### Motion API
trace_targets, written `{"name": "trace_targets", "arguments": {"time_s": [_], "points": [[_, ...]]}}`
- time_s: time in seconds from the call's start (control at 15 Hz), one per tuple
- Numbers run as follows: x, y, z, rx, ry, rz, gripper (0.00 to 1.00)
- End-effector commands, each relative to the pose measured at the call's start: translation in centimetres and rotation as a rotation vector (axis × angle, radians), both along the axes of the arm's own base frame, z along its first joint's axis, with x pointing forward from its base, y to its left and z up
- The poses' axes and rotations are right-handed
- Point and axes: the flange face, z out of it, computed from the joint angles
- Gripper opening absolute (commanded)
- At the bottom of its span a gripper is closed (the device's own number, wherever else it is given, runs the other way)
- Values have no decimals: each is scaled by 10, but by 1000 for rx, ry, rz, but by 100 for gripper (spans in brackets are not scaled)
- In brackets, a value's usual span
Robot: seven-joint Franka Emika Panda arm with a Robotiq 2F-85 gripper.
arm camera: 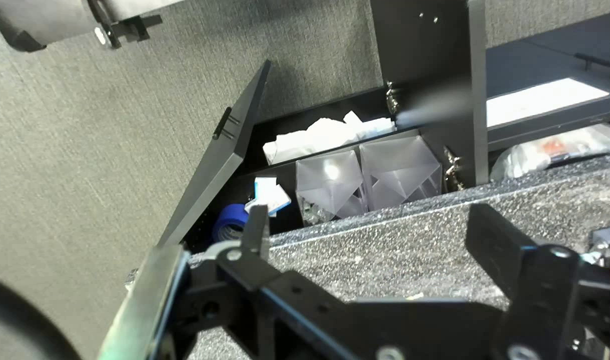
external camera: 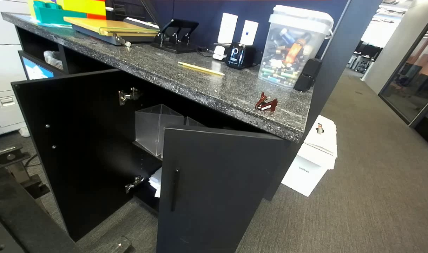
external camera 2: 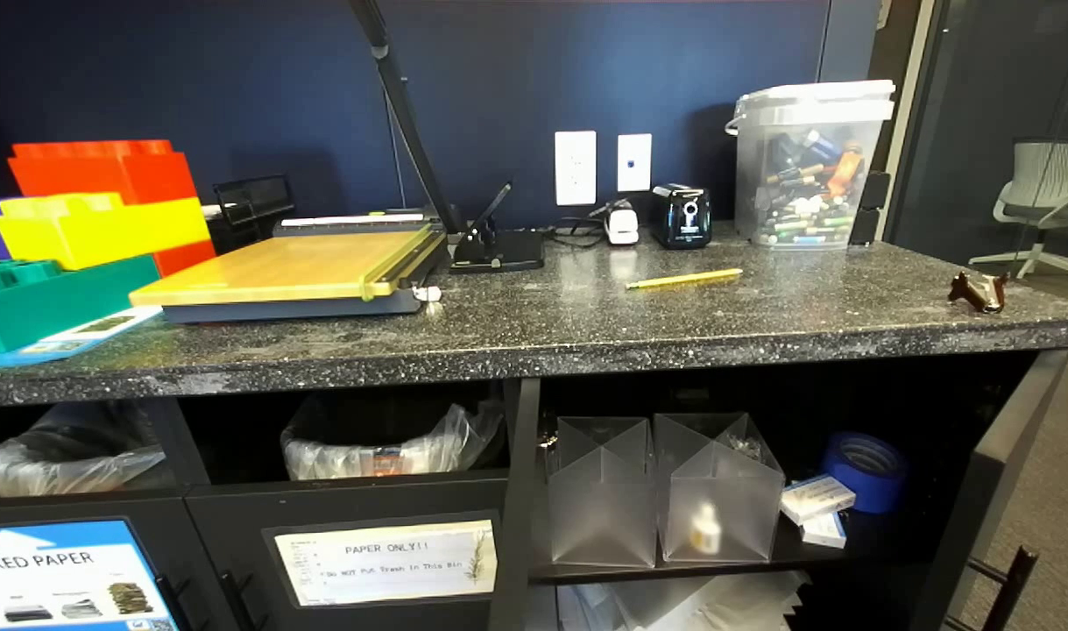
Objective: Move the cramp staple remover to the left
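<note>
The cramp staple remover is a tiny dark reddish-brown claw. It lies on the speckled counter near the front right corner in both exterior views, as the staple remover and the same staple remover show. It does not show in the wrist view. My gripper shows only in the wrist view. Its two fingers are wide apart with nothing between them, over the counter near its front edge. The gripper is not in either exterior view, so its distance from the staple remover cannot be told.
A tub of batteries stands behind the staple remover. A yellow pencil, a black sharpener, a hole punch and a paper cutter are further left. Open cabinet doors jut out below, with clear boxes inside.
</note>
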Motion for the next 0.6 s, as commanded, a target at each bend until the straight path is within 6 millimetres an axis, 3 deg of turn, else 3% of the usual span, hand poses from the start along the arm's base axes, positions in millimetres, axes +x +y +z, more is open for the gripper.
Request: {"name": "trace_targets", "arguments": {"time_s": [0.0,0.27,0.53], "points": [[73,-47,17,-9,-17,-5,100],[146,-109,15,-3,-24,-24,100],[215,-165,-18,-9,3,-19,100]]}}
